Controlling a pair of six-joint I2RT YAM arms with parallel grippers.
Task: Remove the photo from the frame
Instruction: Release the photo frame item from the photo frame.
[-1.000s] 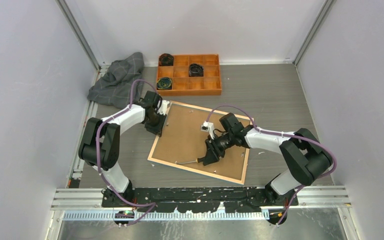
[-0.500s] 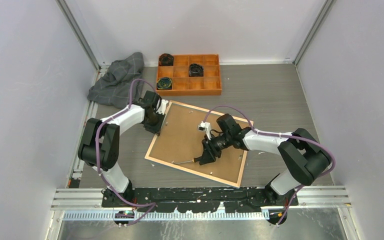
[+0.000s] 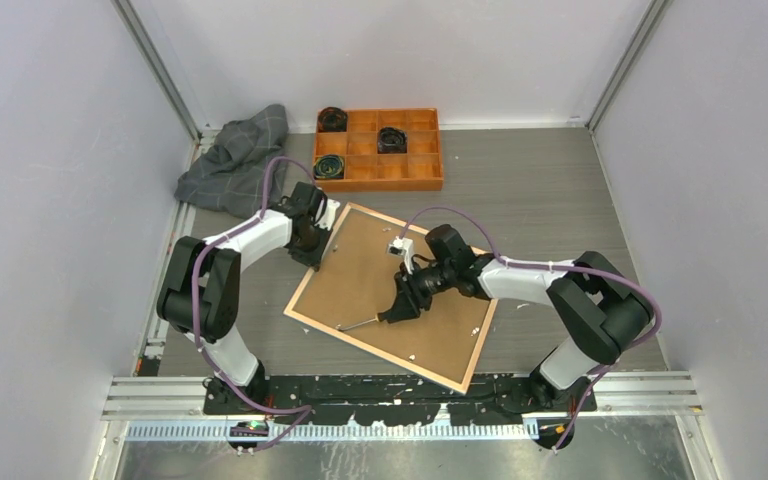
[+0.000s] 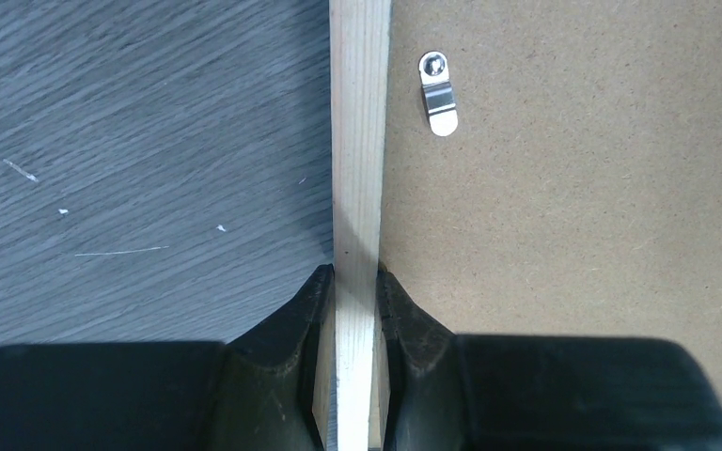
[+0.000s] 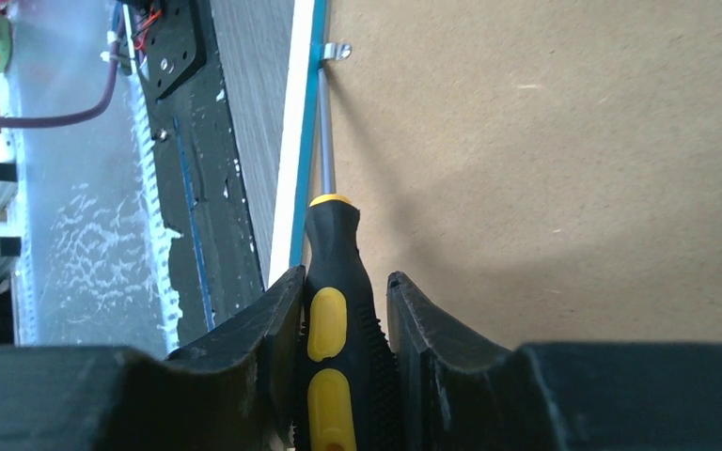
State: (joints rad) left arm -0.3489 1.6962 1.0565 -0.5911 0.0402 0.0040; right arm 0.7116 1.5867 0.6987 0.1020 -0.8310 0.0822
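The frame [image 3: 370,352] lies face down on the table, its light wood rim up, with the brown backing board [image 3: 360,265] in it. The photo is hidden beneath the board. My left gripper [image 3: 312,250] is shut on the frame's far-left rim [image 4: 359,141], one finger on each side. My right gripper [image 3: 400,305] is shut on a black and yellow screwdriver [image 5: 337,254]. Its shaft lies along the board's edge, its tip at a metal clip [image 5: 337,51] beside the frame's blue edge [image 5: 299,141]. Another clip [image 4: 440,94] lies flat on the board.
An orange compartment tray [image 3: 380,184] with black round parts stands at the back. A crumpled grey cloth [image 3: 230,165] lies at the back left. Grey walls close in left, right and rear. The arms' black base rail [image 3: 400,405] runs along the near edge.
The frame has turned a little, its near corner swinging left. My right gripper has moved left and slightly away with the screwdriver. The left gripper keeps its hold on the rim.
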